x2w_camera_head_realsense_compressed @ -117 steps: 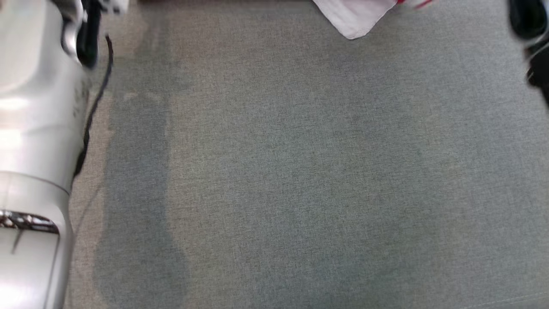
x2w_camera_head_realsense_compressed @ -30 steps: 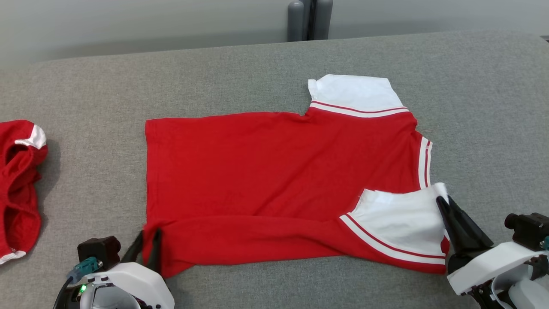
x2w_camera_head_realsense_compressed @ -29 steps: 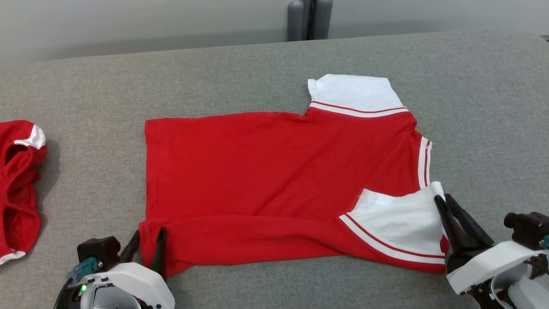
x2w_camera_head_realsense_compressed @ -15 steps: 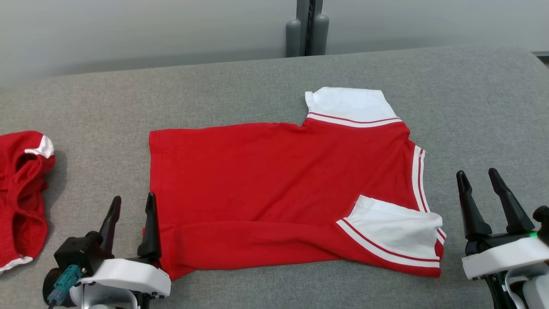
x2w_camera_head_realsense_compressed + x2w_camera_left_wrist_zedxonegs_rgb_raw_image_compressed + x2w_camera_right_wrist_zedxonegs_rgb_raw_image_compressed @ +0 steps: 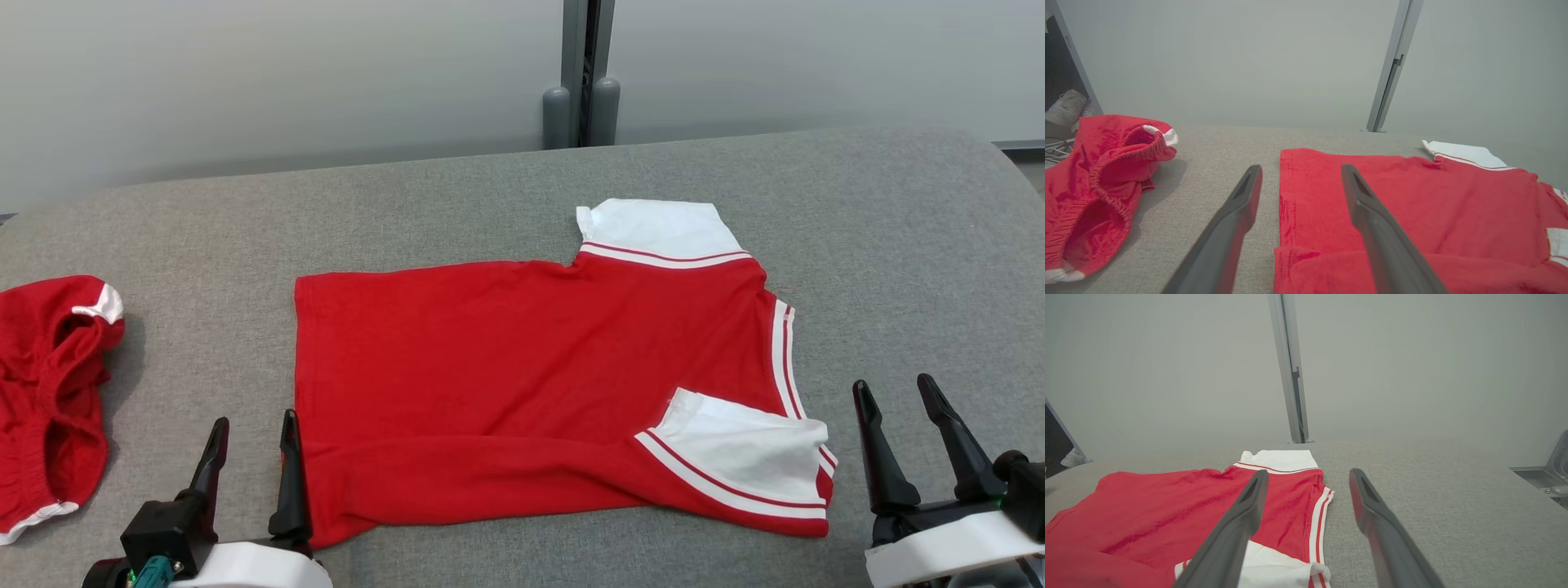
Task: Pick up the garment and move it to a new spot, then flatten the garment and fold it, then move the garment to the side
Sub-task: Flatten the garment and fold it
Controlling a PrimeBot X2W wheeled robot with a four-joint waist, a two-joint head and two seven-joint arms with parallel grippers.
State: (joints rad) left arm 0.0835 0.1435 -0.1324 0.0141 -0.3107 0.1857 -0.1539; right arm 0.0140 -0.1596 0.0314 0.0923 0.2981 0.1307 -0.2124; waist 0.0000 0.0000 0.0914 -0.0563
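1. L gripper (image 5: 254,422): jaws spread wide, nothing between them. It sits at the near-left corner of the red cloth short-sleeved shirt w/ white sleeves & striped trim (image 5: 506,359). R gripper (image 5: 891,384): also spread & empty, just beside the shirt's near-right end, apart from the cloth.
2. Shirt lies mid of the grey woven cushion surface (image 5: 898,245), sideways, w/ hem toward robot's left and sleeves toward its right.
3. Done, by my read: shirt set down & spread flat. First fold is in: the near long edge is turned over onto the body as a strip, w/ the near white sleeve on top.
4. Left to do, prob.: the far sleeve sticks out unfolded, so fold the far side, then a cross fold, then shift it aside. Approx. midway, I'd judge.
5. Head view gives the whole outline + both grippers. It also shows crumpled red shorts w/ white trim (image 5: 49,392), well apart at left.
6. L wrist view adds:
   - the hem edge runs between its two fingers, one over bare cushion, the other over red cloth; can't tell if touching
   - the shorts' elastic waistband
   - a pale shoe (image 5: 1065,108) beyond the cushion, far left
7. R wrist view adds:
   - the striped right edge beside its inner finger
   - bare cushion under the outer finger
   - a grey metal fitting (image 5: 1555,473) at the far right
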